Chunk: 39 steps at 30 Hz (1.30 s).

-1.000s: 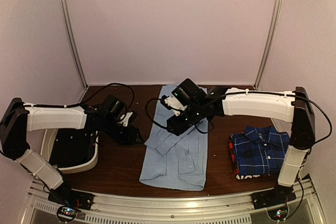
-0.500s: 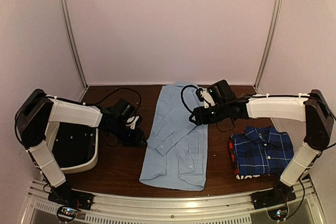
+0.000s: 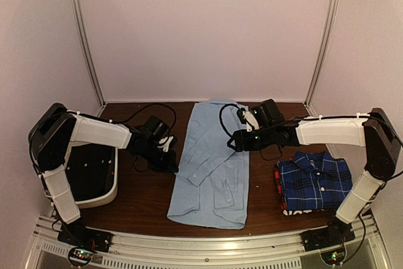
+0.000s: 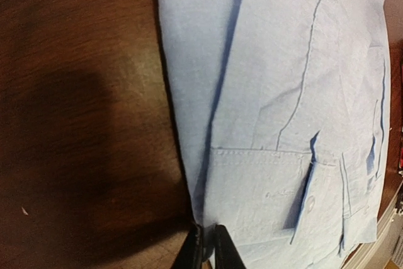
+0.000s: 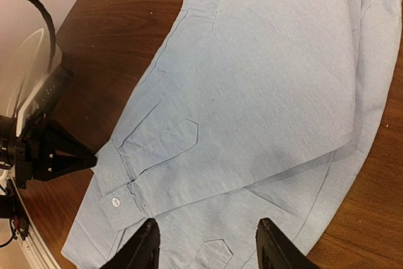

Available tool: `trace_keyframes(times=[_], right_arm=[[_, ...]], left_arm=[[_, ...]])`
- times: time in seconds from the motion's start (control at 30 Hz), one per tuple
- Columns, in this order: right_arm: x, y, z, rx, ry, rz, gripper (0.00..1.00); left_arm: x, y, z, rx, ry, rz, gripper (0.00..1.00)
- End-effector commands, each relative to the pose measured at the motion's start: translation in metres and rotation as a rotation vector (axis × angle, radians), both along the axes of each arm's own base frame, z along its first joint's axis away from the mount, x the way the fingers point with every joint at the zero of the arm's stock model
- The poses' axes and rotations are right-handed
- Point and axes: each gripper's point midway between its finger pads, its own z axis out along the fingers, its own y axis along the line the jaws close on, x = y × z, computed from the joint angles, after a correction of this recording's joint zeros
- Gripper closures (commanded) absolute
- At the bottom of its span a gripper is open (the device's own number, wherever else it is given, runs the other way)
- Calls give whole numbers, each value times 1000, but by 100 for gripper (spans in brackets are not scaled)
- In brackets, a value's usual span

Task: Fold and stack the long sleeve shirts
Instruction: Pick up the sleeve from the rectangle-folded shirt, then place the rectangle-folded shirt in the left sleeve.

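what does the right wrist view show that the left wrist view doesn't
Only the right wrist view: the right gripper open over the light blue shirt, the left gripper seen from outside at the shirt's edge, a white cuff button and a black cable. Only the left wrist view: the left gripper's own fingers close up, drawn together right at that edge, seemingly pinching it. Both: the light blue shirt lying flat on the brown table.
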Motion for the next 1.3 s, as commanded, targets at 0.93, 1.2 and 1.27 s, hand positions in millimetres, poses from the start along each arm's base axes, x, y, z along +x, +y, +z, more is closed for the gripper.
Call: trace_keyframes(times=[0.93, 1.2, 1.27], right_arm=[[3, -15, -5, -27, -19, -41, 45], [8, -17, -3, -31, -28, -55, 45], [10, -15, -3, -30, -28, -53, 45]], left_arm=[[-82, -12, 60, -355, 268, 100, 100], [-96, -11, 45, -320, 283, 100, 100], [-96, -11, 44, -314, 279, 101, 100]])
